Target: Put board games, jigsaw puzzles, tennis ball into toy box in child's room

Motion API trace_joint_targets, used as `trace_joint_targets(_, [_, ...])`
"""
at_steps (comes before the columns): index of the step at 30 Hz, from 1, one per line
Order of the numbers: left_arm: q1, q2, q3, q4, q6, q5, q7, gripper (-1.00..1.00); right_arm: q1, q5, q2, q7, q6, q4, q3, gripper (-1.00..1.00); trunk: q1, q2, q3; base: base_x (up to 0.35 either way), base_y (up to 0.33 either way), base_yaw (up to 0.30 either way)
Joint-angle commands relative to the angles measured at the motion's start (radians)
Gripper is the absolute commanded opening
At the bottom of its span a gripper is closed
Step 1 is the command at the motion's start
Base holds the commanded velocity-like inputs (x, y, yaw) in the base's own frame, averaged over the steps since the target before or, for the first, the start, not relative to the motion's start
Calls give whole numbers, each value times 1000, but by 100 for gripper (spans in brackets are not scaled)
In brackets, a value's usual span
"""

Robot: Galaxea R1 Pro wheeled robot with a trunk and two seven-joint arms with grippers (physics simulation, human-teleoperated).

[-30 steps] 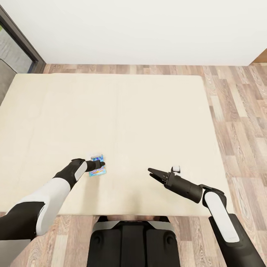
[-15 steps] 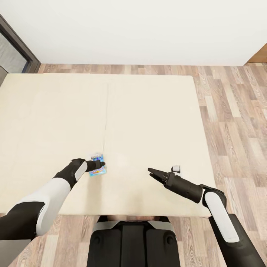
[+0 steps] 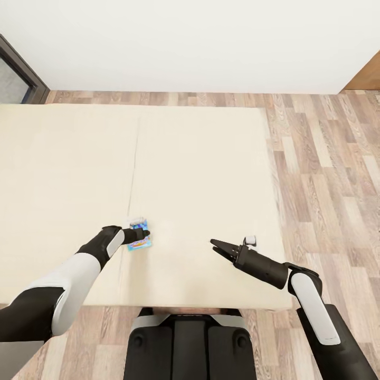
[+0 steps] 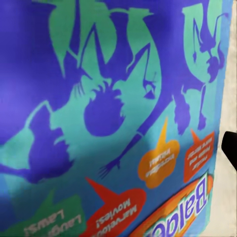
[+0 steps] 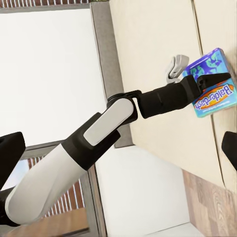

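The left gripper [image 3: 143, 234] is closed on one board game [image 3: 140, 243], a small flat box with blue, purple and green print. In the right wrist view a dark finger [image 5: 213, 78] lies across the top face of the game [image 5: 213, 94], so the box sits directly under and between the fingers. In the left wrist view the printed lid [image 4: 108, 118] is very near the camera, with coloured speech bubbles on it. I count only one game here. It seems to be just above the bed [image 3: 200, 174] or touching it; from the head view I cannot tell which.

The right gripper [image 3: 217, 246] holds nothing. Its two fingers are spread apart in a moderate V and point toward the left arm. It hangs over the mattress, well apart from the game.

The bed is beige, with one seam [image 3: 133, 163] running along it, so two mattress parts are visible. Around it is a wood floor [image 3: 322, 169] and behind it a white wall [image 3: 200, 42]. A dark window frame [image 3: 21, 68] is at the far left. The robot's dark base [image 3: 190, 343] stands at the near edge of the bed.
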Motion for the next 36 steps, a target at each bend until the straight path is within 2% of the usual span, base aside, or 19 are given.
trace_joint_targets(1, [0, 0, -2, -2, 6, 8, 0, 100, -1, 4, -1, 6, 2, 0, 0, 100, 1, -2, -1, 0, -283, 0])
trace_joint_targets(12, [0, -1, -2, -2, 6, 8, 0, 100, -1, 4, -2, 6, 2, 0, 0, 100, 1, -2, -1, 0, -266, 0])
trace_joint_targets(36, [0, -1, -2, -2, 6, 8, 0, 100, -1, 4, -3, 6, 2, 0, 0, 100, 1, -2, -1, 0, -193, 0])
